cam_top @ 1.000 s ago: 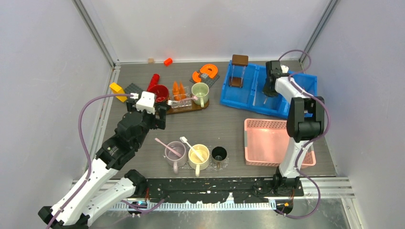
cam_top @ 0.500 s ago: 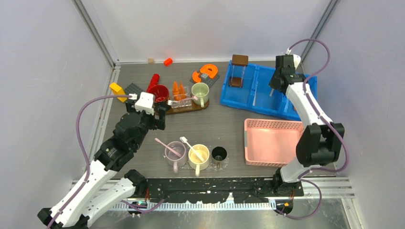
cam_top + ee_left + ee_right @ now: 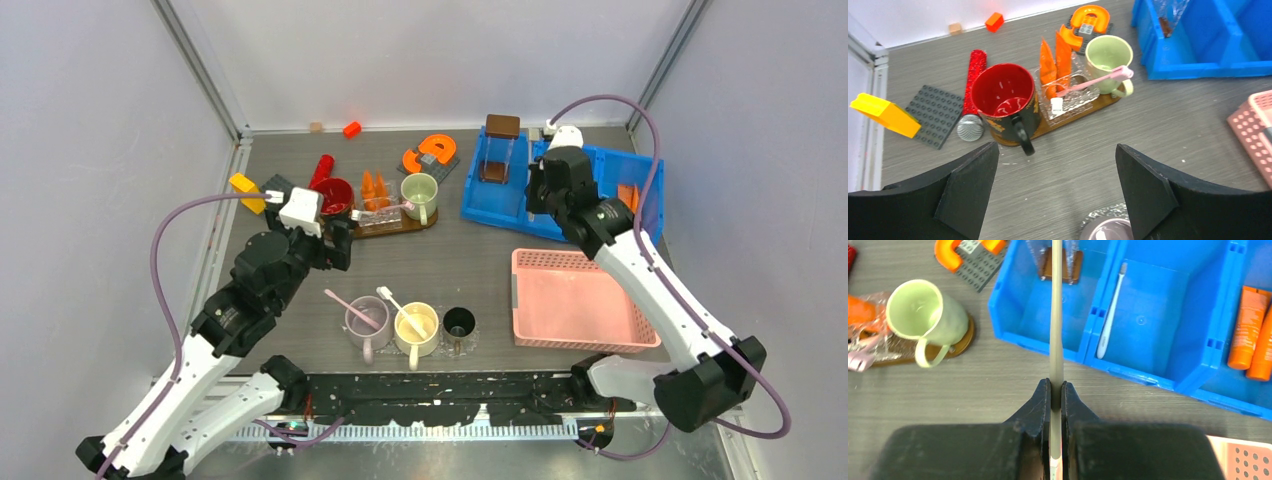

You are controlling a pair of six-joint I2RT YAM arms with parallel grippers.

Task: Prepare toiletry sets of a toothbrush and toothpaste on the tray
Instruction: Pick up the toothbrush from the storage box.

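Observation:
My right gripper [image 3: 1056, 387] is shut on a slim pale toothbrush [image 3: 1056, 315], which sticks straight out ahead over the blue bin's [image 3: 1038, 345] front edge. In the top view that gripper [image 3: 540, 190] hangs over the bin's left half. Another white toothbrush [image 3: 1110, 310] lies in the bin, with orange toothpaste tubes [image 3: 1248, 325] in its right compartment. The brown tray [image 3: 1098, 104] carries a glass dish with orange toothpaste [image 3: 1055, 60] and a pink toothbrush [image 3: 1098, 80] reaching the green mug. My left gripper [image 3: 1057, 150] is open and empty, just in front of the tray.
A red mug [image 3: 335, 195] stands on the tray's left end. A purple mug [image 3: 366, 322], a cream mug [image 3: 416, 325], each holding a toothbrush, and a black cup [image 3: 459, 322] line the near edge. A pink basket [image 3: 575, 298] sits front right. Toy blocks [image 3: 432, 150] lie behind.
My right arm has risen from the bin's middle and shifted slightly left, carrying the toothbrush. The left arm has barely moved.

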